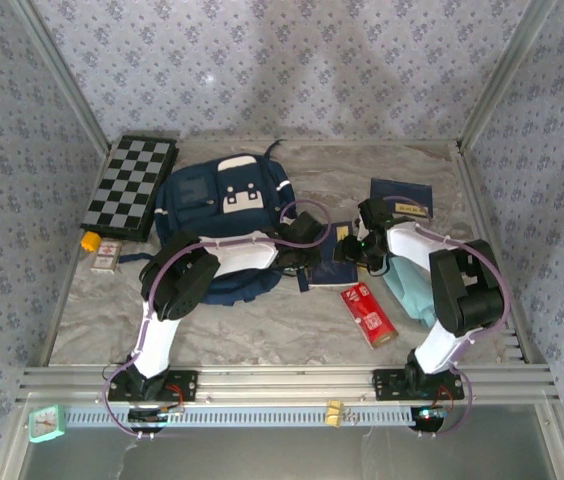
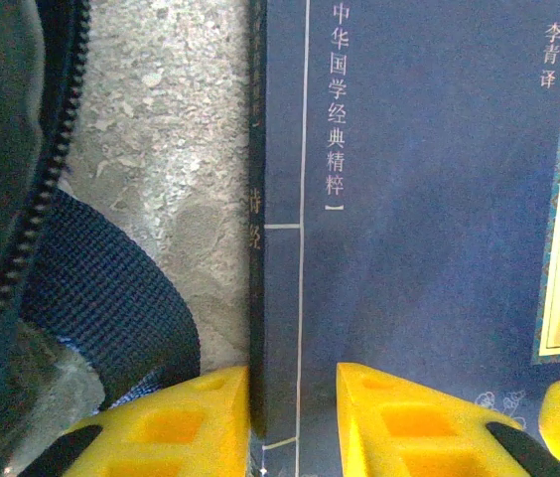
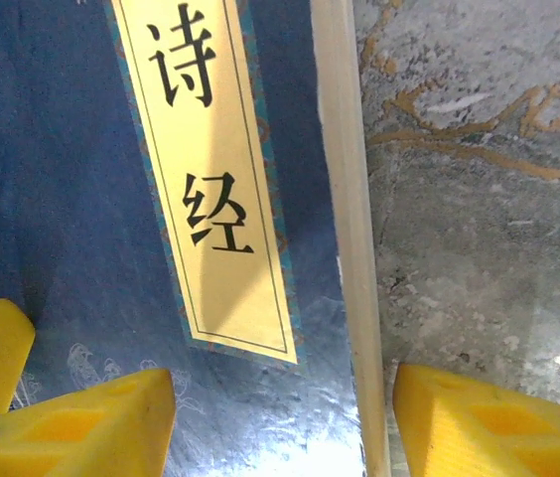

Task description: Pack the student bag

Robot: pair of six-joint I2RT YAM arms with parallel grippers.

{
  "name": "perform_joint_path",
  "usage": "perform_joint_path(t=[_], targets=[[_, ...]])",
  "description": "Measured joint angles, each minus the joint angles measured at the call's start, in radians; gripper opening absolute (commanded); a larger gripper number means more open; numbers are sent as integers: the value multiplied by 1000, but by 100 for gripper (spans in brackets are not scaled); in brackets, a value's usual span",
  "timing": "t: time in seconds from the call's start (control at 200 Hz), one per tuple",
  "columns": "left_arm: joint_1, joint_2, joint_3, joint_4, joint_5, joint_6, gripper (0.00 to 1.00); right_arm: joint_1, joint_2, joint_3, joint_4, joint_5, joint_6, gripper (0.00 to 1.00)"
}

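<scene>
The student bag (image 1: 220, 205) lies flat at the middle left of the table, navy with white patches. To its right lies a navy book (image 1: 334, 255) with a yellow title label (image 3: 210, 179). My left gripper (image 1: 310, 238) (image 2: 295, 427) stands over the book's spine (image 2: 275, 298), jaws partly open; one finger is on the table beside the spine and the other over the cover. My right gripper (image 1: 365, 240) (image 3: 280, 427) is open and straddles the book's page edge (image 3: 345, 199). A bag strap (image 2: 101, 298) and zipper (image 2: 32, 189) lie left of the spine.
A second navy book (image 1: 402, 197) lies behind the right gripper. Near the front is a red packet (image 1: 369, 313), and a pale teal item (image 1: 407, 290) sits under the right arm. A chessboard (image 1: 130, 185), an orange piece (image 1: 89, 240) and a small box (image 1: 108, 255) are at the left.
</scene>
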Motion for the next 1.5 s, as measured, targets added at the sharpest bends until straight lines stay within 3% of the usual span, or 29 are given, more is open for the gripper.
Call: perform_joint_path(t=[0.555, 1.204, 1.504], targets=[[2, 0, 0, 0, 0, 7, 28, 5, -81, 15, -27, -77, -5, 54], [4, 0, 0, 1, 4, 7, 28, -61, -101, -6, -14, -175, -3, 15], [5, 0, 0, 1, 7, 7, 29, -63, -127, -14, -8, -197, -3, 4]])
